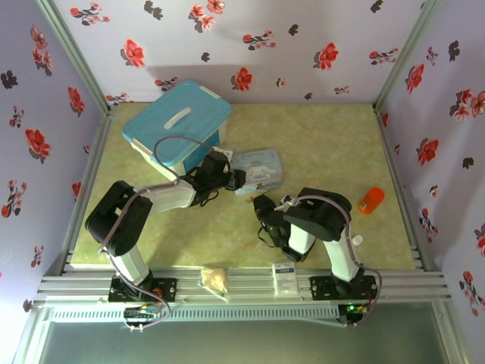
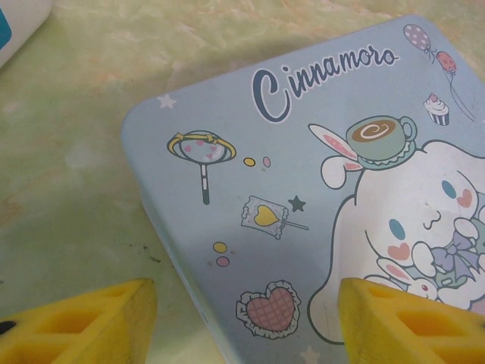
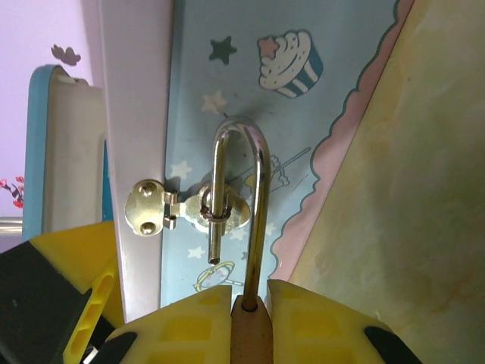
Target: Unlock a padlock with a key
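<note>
The padlock point(image 3: 250, 334) has its brown-gold body clamped between the yellow fingers of my right gripper point(image 3: 250, 307). Its silvery shackle point(image 3: 262, 189) stands open, the free end out of the body and threaded through the brass hasp point(image 3: 151, 208) on the pale blue cartoon tin point(image 3: 318, 114). In the top view my right gripper point(image 1: 261, 203) sits at the tin's point(image 1: 258, 168) front side. My left gripper point(image 2: 246, 318) hovers open over the tin's lid point(image 2: 303, 189), one finger beside the tin's edge and one above the lid. The key is out of view.
A blue-lidded plastic box point(image 1: 178, 121) stands behind the tin at the back left. An orange cylinder point(image 1: 370, 200) and a small white cap point(image 1: 357, 240) lie at the right. Two small packets point(image 1: 214, 279) rest on the front rail. Flowered walls surround the table.
</note>
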Tool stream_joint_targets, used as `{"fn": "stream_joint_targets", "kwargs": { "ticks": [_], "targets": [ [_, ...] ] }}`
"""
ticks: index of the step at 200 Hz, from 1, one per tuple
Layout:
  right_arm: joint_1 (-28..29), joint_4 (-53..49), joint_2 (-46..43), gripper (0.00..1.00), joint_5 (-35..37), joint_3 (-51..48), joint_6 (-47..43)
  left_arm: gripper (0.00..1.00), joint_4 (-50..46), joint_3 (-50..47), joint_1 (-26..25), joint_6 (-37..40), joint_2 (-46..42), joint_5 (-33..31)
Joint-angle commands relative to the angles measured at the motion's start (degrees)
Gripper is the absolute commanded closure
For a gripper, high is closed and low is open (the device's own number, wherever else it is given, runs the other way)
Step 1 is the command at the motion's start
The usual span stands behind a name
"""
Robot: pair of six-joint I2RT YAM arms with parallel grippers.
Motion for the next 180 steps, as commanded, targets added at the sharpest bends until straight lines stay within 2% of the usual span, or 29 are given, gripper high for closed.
{"fn": "stream_joint_targets", "kwargs": {
  "ticks": [1,54,71,95,114,160,180],
  "targets": [
    [-0.56,-8.99,2.19,1.0,7.44,0.52,-1.27,0.37,-5.9,-2.56,0.35,2.27,1.87,-3.72],
    [-2.11,-8.95,0.21,1.0,9.34,-1.6,-4.59,0.38,-5.08,-3.5,0.5,2.16,1.59,-3.72],
    [-2.72,-8.79,0.97,1.0,9.18,-0.96,-2.81,0.39,-4.13,-4.07,0.63,1.74,1.98,-3.72],
    [-2.99,-8.9,-1.69,1.0,8.98,-1.88,-7.5,0.39,-4.05,-4.17,0.71,1.39,2.11,-3.58],
    [-3.86,-10.4,-3.91,1.0,5.39,-2.99,-9.97,0.39,-3.77,-3.93,1.24,1.05,1.87,-2.64],
    [-6.47,-25.97,-8.95,0.98,-8.34,-5.0,-8.95,0.37,-3.96,-2.25,3.64,0.26,0.09,-1.26],
    [-7.32,-27.62,-8.78,0.98,-14.08,-5.99,-8.37,0.36,-4.3,-1.19,3.75,0.65,-0.49,-1.27]
  ]
}}
